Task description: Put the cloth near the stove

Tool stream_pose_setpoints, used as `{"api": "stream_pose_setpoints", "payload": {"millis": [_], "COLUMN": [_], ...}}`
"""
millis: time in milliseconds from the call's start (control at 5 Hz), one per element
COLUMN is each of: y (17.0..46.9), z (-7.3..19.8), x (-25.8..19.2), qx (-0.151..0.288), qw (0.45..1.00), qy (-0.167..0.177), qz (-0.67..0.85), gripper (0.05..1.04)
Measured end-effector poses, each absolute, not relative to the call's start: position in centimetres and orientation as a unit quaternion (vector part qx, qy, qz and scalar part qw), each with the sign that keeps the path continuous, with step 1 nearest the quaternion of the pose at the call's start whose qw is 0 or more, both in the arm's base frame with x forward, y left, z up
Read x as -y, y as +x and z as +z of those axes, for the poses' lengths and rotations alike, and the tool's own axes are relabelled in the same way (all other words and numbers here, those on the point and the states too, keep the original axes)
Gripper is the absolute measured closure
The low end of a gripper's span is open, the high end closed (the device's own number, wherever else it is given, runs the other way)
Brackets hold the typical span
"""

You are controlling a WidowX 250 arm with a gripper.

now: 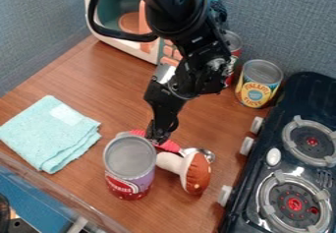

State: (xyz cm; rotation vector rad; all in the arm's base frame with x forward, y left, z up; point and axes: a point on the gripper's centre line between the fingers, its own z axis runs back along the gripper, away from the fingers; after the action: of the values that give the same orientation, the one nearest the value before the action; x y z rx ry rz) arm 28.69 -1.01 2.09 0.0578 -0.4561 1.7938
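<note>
The light blue folded cloth (49, 133) lies flat on the left part of the wooden counter. At the right edge stands the black stove (263, 188) with two round burners and white knobs. My gripper (157, 137) hangs down near the middle, right of the cloth and apart from it, low over a red-handled utensil and just behind the upright can at the front. Whether its fingers are open or closed I cannot tell.
A red and purple can (129, 168) stands between cloth and stove, beside a toy mushroom (190, 170) and a red-handled metal spoon (200, 153). Behind are a pineapple can (258, 84), another red can (233, 47) and a toy microwave (121, 18).
</note>
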Motion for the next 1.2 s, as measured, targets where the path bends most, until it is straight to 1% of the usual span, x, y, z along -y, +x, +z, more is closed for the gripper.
{"api": "stream_pose_setpoints", "payload": {"millis": [200, 400, 600, 800, 1000, 1200], "y": [28.4, 28.3, 28.6, 28.2, 26.0, 23.1], "z": [1.5, 2.2, 4.7, 6.8, 8.6, 8.9], "x": [1.0, 0.1, -1.3, -3.4, -7.3, -11.4], "qx": [0.189, 0.166, 0.167, 0.167, 0.149, 0.135], "qw": [0.602, 0.589, 0.556, 0.514, 0.436, 0.349], "qy": [0.034, 0.023, -0.021, -0.046, -0.067, -0.075], "qz": [0.775, 0.790, 0.814, 0.840, 0.885, 0.924], "gripper": [0.085, 0.085, 0.085, 0.085, 0.085, 0.085]}}
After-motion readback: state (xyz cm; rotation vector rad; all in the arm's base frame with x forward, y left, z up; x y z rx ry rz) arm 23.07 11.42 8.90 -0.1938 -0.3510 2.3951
